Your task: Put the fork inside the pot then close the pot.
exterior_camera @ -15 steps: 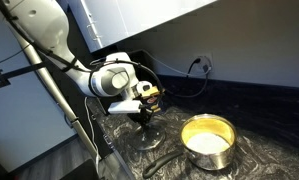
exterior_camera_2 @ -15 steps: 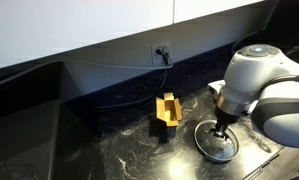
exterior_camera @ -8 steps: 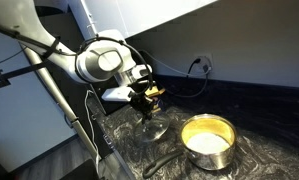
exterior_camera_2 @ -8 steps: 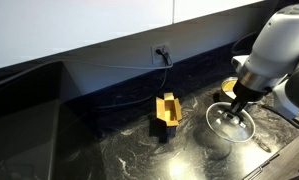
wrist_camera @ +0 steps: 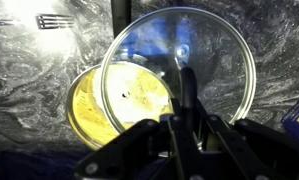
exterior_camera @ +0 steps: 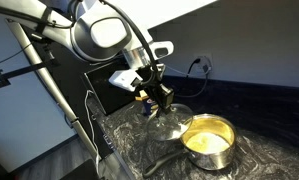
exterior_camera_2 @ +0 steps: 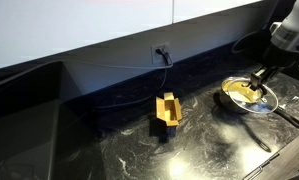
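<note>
Beneath pincer [wrist_camera: 182, 92] clamping round glass lid [wrist_camera: 217, 60]: shiny steel saucepan [wrist_camera: 84, 108]. Silver fork [wrist_camera: 55, 20] beyond on counter [wrist_camera: 281, 40]; risk closing without it.

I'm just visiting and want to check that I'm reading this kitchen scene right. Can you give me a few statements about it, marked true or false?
1. The claw is gripping the glass lid by its knob. True.
2. The lid sits squarely closed on the pot. False: in the wrist view it is held off to one side and overlaps only part of the pot's opening.
3. The fork is lying inside the pot. False: it lies on the dark marbled counter, apart from the pot.
4. The pot's inside is pale yellow. True.
5. A yellow object stands on the counter below a wall socket. True.
</note>
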You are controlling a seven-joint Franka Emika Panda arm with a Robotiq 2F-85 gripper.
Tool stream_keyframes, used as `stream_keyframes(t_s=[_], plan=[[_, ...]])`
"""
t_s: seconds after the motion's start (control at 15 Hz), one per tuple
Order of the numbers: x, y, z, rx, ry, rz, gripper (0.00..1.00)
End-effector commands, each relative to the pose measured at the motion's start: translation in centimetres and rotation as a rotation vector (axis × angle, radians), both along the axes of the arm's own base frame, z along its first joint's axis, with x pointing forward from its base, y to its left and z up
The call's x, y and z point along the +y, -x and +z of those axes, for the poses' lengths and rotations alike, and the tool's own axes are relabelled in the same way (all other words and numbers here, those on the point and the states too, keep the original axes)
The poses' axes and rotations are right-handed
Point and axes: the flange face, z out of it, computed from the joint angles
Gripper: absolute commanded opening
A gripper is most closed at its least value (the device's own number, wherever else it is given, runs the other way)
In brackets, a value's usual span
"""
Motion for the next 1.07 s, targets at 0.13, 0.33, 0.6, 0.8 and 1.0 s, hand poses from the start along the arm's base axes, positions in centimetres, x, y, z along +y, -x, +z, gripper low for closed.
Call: stream_keyframes(t_s=[0.13, 0.33, 0.6, 0.8, 1.0], plan=[[-2.4, -0.9, 1.1, -0.017, 0.0, -0.047, 0.15], [-2.2, -0.7, 0.4, -0.002, 0.0, -0.044, 0.15], [-3.6, -2.1, -0.6, 0.021, -0.036, -0.158, 0.04], [-5.0, -3.3, -0.8, 0.02, -0.062, -0.224, 0.04], [-5.8, -4.5, -0.5, 0.005, -0.088, -0.268, 0.04]])
